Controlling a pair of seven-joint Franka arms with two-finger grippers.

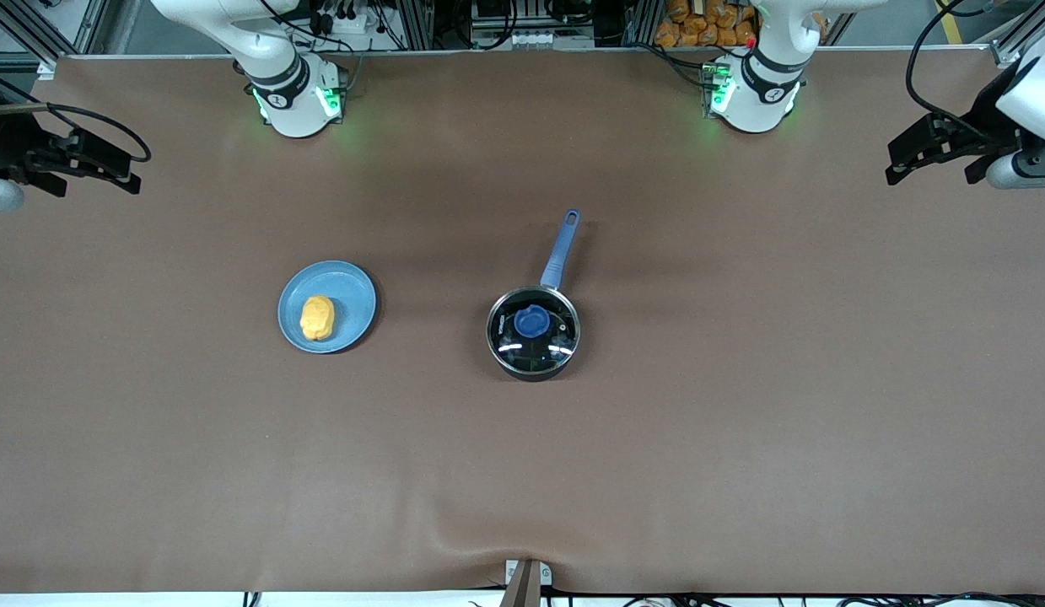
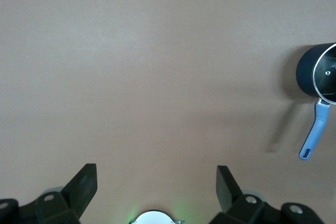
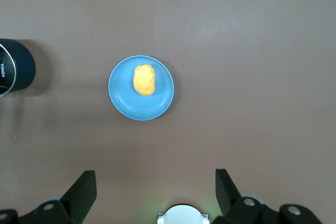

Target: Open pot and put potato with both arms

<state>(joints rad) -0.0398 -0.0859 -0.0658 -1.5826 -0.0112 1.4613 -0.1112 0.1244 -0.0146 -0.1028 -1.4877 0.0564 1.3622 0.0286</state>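
The black pot point(image 1: 533, 330) stands mid-table with its glass lid and blue knob point(image 1: 532, 320) on, its blue handle point(image 1: 560, 249) pointing toward the arms' bases. The yellow-orange potato point(image 1: 317, 317) lies on a light-blue plate point(image 1: 353, 291), toward the right arm's end. My left gripper point(image 1: 902, 160) is open and empty, high over the left arm's end of the table. My right gripper point(image 1: 121, 169) is open and empty, high over the right arm's end. The left wrist view shows the pot point(image 2: 310, 74) past open fingers point(image 2: 84, 184). The right wrist view shows the potato point(image 3: 144, 80) and the pot's edge point(image 3: 18, 72).
A brown cover point(image 1: 741, 421) spans the table. The arm bases point(image 1: 296, 99) point(image 1: 754, 93) with green lights stand along the edge farthest from the front camera. A metal bracket point(image 1: 526, 580) sits at the nearest edge. Orange items point(image 1: 703, 24) lie off the table by the left base.
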